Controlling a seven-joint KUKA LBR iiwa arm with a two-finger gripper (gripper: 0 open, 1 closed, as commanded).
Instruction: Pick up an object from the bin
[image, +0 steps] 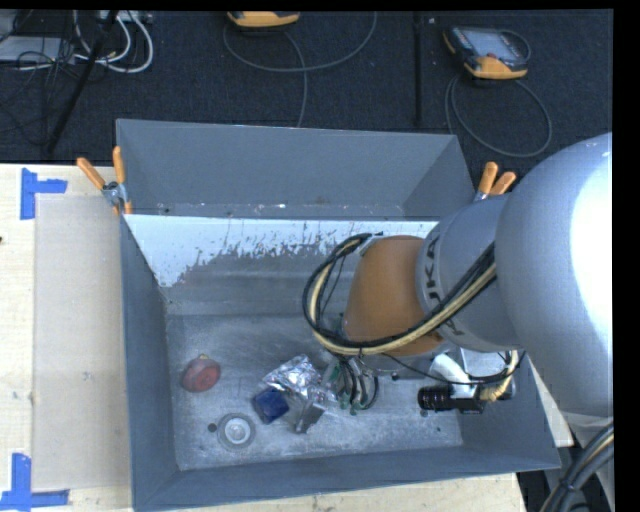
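The end effector (345, 388) is low in the bin (150, 330), just beside a crumpled foil piece (296, 377) near the floor's middle. Whether it is open, I cannot tell. The foil looks light and crushable, so I would grip its bulky centre.

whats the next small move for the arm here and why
Probably a slight shift left, over the crumpled foil, the nearest thing: the gripper sits just right of it. The blue piece lies beside the foil; the red round thing and small clear ring lie farther left.
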